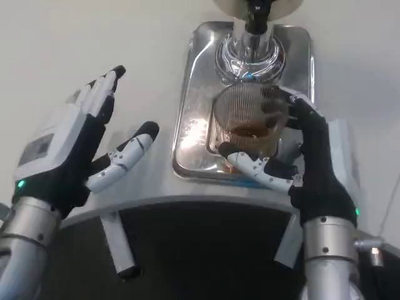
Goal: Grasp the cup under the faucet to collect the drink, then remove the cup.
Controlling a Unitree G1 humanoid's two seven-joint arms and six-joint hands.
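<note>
The ribbed glass cup (247,122) was held above the steel drip tray (187,134) under the faucet (253,37), your right hand (300,159) wrapped around it, left hand (75,147) spread and holding nothing. Amber drink sat inside; tilting or jerking it away risked a spill.

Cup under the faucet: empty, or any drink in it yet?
Partly filled: brown liquid shows through the ribbed clear cup, gripped by the right hand.

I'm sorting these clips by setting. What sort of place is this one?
Probably a drink-dispensing station set up on a white table: a chrome faucet stands over a shiny metal drip tray, and the right hand holds a ribbed clear cup with brownish drink beneath it.
</note>
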